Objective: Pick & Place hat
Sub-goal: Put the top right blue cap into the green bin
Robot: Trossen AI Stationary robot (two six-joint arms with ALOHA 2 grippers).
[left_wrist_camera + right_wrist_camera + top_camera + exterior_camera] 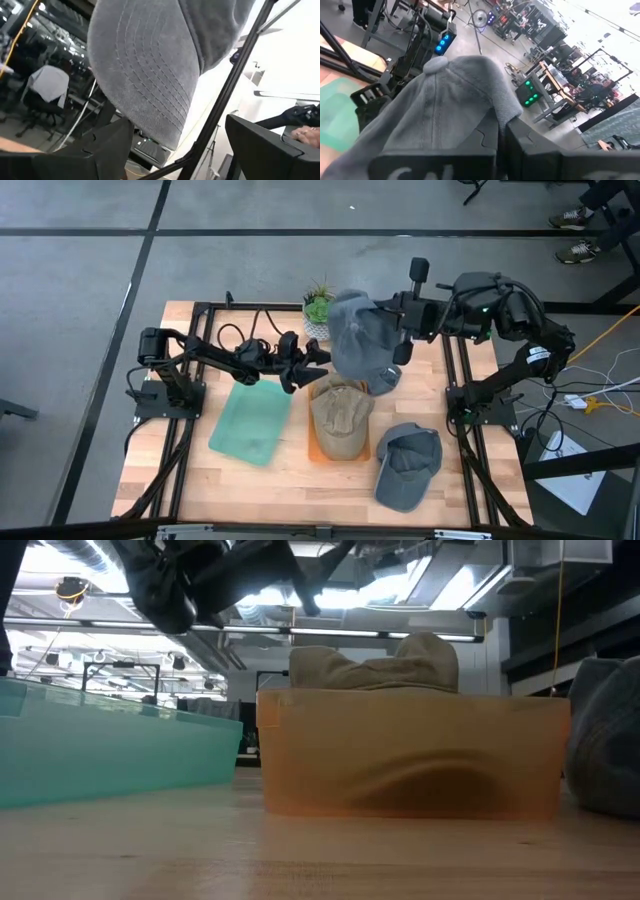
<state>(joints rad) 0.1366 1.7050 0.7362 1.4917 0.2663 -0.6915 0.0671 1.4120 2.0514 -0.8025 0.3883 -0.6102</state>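
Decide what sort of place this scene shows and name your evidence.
Probably a robotics lab or workshop: a bare grey concrete floor, a wooden butcher-block table carrying mounted arms, and other lit equipment racks behind.

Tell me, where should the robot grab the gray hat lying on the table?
Probably by the brim of the gray hat, coming straight down from above. It lies flat on the table with open wood around it, and the brim is thinner and stiffer than the floppy crown, so two fingers could pinch it.

The right tool (502, 150) holds a gray hat (440, 107) up. The hat's top button shows.
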